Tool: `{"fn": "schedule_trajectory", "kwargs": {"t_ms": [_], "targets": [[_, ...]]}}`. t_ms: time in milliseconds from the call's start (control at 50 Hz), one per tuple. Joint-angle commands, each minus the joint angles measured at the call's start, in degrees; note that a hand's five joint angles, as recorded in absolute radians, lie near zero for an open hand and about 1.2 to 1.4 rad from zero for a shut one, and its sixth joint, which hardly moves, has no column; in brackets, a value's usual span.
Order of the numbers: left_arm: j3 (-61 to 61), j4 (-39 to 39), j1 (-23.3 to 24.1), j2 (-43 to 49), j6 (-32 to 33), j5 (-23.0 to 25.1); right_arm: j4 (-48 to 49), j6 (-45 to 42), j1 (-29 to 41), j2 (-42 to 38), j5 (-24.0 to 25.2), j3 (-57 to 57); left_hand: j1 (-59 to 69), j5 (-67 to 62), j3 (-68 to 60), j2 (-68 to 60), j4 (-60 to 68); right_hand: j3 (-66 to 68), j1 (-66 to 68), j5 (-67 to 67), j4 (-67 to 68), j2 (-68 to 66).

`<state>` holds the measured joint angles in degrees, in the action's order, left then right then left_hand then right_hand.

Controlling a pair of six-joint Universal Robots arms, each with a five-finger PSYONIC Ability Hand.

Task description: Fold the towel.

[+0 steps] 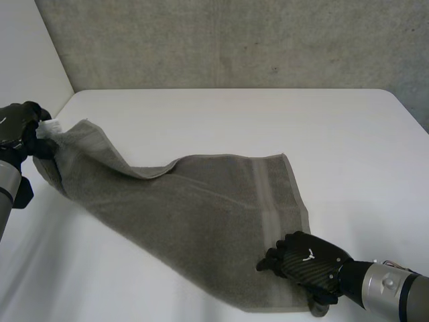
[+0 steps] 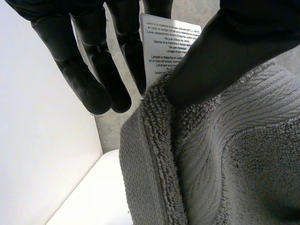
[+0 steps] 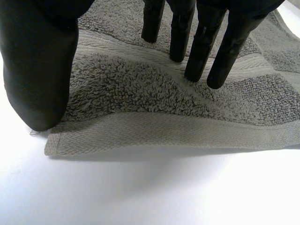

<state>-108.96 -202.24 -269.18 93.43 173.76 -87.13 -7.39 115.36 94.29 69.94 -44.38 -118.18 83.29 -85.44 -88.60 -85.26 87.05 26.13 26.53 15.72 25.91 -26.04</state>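
Head view: left hand (image 1: 20, 131) pinches towel (image 1: 201, 208) corner at table (image 1: 268, 121) left edge; right hand (image 1: 310, 260), fingers straight, presses front corner.

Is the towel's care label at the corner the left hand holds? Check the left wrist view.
Yes: the white care label sticks out of the towel corner that the left hand pinches between fingers and thumb.

The towel (image 1: 201, 208) is lying across the table (image 1: 268, 121), its left corner lifted in the left hand (image 1: 20, 127), while the right hand (image 1: 308, 261) is resting on its near right corner.
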Motion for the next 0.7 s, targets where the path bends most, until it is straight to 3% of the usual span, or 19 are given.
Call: {"fn": "schedule_trajectory", "kwargs": {"t_ms": [20, 700], "targets": [[-0.3, -0.1, 0.0, 0.0, 0.0, 0.0, 1.5, 0.7, -0.1, 0.3, 0.0, 0.1, -3.3, 15.4, 8.6, 5.3, -7.1, 2.1, 1.7, 2.5, 2.3, -2.2], [-0.4, 0.0, 0.1, -0.1, -0.1, 0.1, 3.3, 3.9, 0.2, 0.2, 0.0, 4.2, -3.3, 15.4, 8.6, 5.3, -7.1, 3.0, 2.6, 3.4, 3.2, -3.0]]}}
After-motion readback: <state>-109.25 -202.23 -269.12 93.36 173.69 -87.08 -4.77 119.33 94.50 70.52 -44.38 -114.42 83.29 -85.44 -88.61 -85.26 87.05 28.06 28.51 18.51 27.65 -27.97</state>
